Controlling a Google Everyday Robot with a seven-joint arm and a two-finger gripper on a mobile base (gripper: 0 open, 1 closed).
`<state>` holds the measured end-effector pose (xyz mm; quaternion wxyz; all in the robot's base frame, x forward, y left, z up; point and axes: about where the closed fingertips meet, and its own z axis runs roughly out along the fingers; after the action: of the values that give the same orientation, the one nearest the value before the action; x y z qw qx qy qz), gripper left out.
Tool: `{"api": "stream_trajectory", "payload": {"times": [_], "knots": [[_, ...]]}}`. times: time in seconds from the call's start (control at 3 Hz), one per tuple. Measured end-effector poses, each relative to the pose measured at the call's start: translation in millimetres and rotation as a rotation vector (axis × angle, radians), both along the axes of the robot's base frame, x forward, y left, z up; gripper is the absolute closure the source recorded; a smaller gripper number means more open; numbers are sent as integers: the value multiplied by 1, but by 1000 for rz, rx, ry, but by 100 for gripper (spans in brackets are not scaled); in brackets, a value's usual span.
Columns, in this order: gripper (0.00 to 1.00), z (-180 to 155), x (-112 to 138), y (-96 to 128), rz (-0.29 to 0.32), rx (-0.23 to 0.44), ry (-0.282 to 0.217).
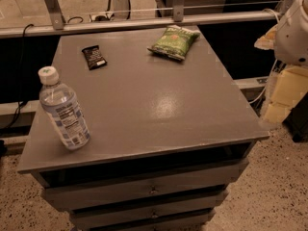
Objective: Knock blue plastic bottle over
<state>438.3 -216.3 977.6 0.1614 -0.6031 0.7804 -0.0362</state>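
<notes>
The blue plastic bottle (65,110) stands upright near the front left corner of the grey cabinet top (159,105). It is clear, with a white cap and a blue-and-white label. My gripper (281,100) hangs off the right side of the cabinet, beyond its right edge and far from the bottle. It shows as pale yellowish parts below the white arm housing (293,32). It holds nothing that I can see.
A green snack bag (174,42) lies at the back right of the top. A small black packet (94,57) lies at the back left. The cabinet has several drawers (154,189) below. A metal rail (144,23) runs behind it. Speckled floor surrounds it.
</notes>
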Motion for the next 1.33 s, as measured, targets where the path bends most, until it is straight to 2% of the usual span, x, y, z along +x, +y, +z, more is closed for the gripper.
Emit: {"api": "stream_trajectory", "payload": {"times": [0.33, 0.67, 1.0, 1.33], "knots": [[0, 0, 0, 0, 0, 0, 0], [0, -12, 9, 29, 45, 97, 7], [0, -41, 30, 116, 169, 304, 48], [0, -51, 40, 222, 321, 537, 90]]}}
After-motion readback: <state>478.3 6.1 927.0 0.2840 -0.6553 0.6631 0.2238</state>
